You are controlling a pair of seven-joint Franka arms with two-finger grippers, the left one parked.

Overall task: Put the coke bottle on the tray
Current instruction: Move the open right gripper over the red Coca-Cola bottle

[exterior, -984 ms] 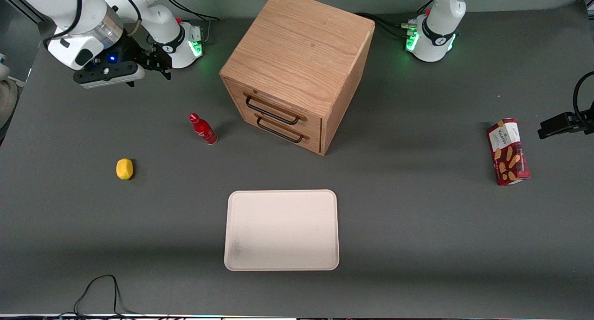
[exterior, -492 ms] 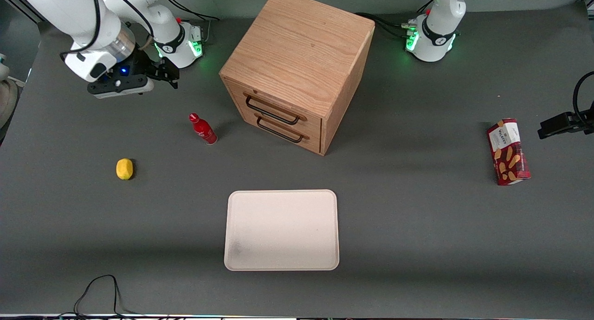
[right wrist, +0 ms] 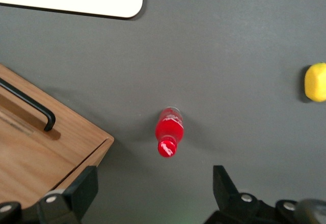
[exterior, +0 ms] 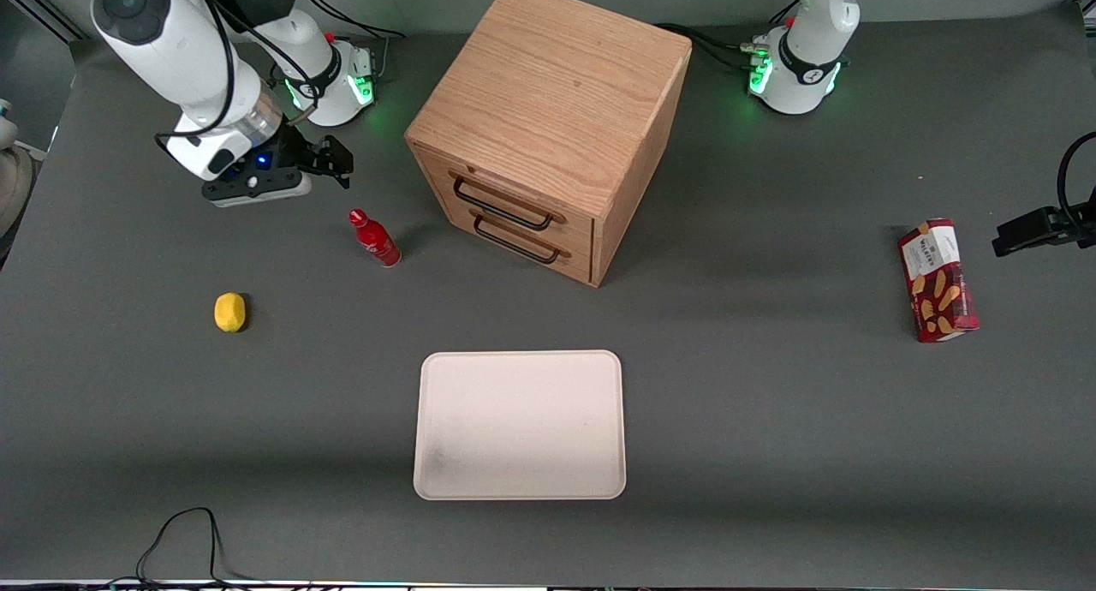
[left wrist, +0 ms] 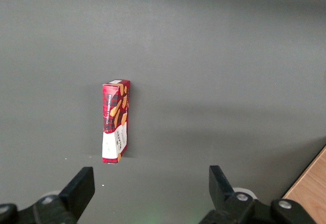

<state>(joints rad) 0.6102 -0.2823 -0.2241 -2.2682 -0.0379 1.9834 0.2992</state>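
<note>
While the claw hangs short of its target, the scene reads thus:

Claw: the gripper [exterior: 295, 176] hovers above the table, empty; in the right wrist view its two fingers [right wrist: 81, 188] stand wide apart, with nothing between them.

Coke bottle: the coke bottle [exterior: 374, 239] stands upright on the table, below the claw and a little nearer the front camera than it; the wrist view shows its red cap [right wrist: 167, 148] from above, roughly midway between the two fingers but not yet enclosed.

Tray: the tray [exterior: 520, 424] lies flat and bare, well apart from the claw, nearer the front camera and toward the parked arm's end.

Neighbours: the wooden drawer cabinet [exterior: 548, 128] stands just beside the bottle; the lemon [exterior: 229, 312] lies well apart from it, nearer the camera.

Step in hand: likely the approach to grasp; the task has barely begun.

Doing it well: centre the claw over the cap, descend straight, keep the fingers wide until they straddle the body; grip the body, not the cap, since a glossy bottle may slip or tip; mind the cabinet's corner.
</note>
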